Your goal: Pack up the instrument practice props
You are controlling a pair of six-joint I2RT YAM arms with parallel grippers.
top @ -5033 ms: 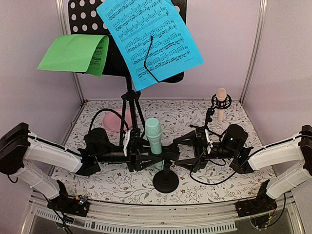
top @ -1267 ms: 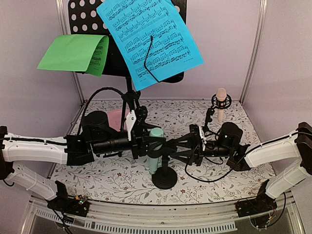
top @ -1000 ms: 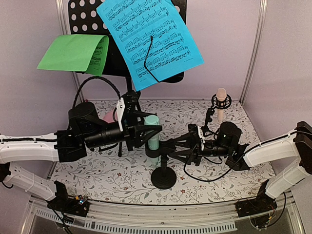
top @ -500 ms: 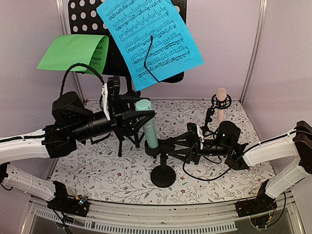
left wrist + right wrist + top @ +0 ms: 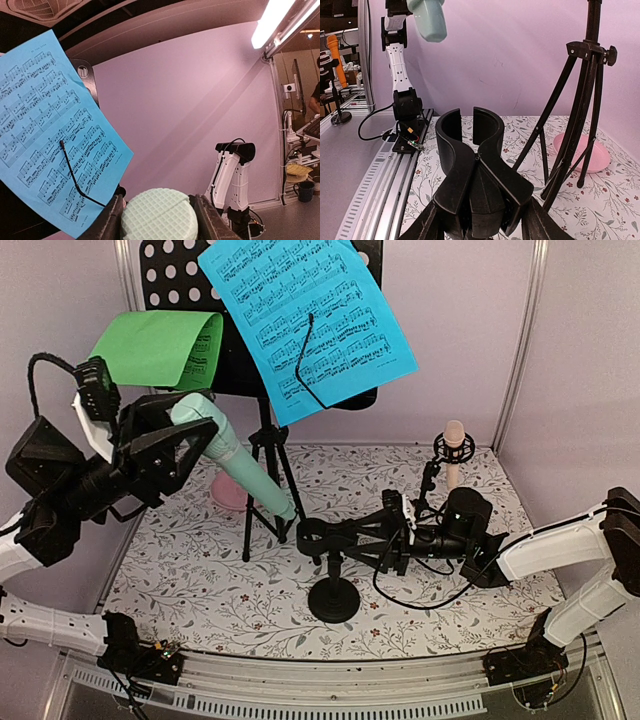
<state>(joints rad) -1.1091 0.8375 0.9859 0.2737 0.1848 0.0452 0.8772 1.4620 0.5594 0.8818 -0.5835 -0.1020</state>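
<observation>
My left gripper (image 5: 195, 430) is shut on the head end of the mint-green toy microphone (image 5: 238, 468), held high at the left with its handle slanting down to the right. In the left wrist view the microphone's gridded head (image 5: 159, 222) fills the space between the fingers. My right gripper (image 5: 350, 538) is shut on the empty black clip (image 5: 312, 536) of a round-based microphone stand (image 5: 334, 600). In the right wrist view the clip (image 5: 470, 145) stands between the fingers. The peach microphone (image 5: 454, 445) stands on its small stand at the back right. Blue sheet (image 5: 300, 320) and green sheet (image 5: 155, 348) hang on the black perforated music desk (image 5: 175, 270).
The music desk's tripod legs (image 5: 265, 480) stand just behind the clip and show close by in the right wrist view (image 5: 580, 100). A pink round plate (image 5: 228, 490) lies behind them on the floral mat. Pink walls close in the back and both sides.
My left gripper has lifted the mint-green microphone out of the stand's clip and carried it up and to the left, tilting it. The right gripper has stayed on the clip.
</observation>
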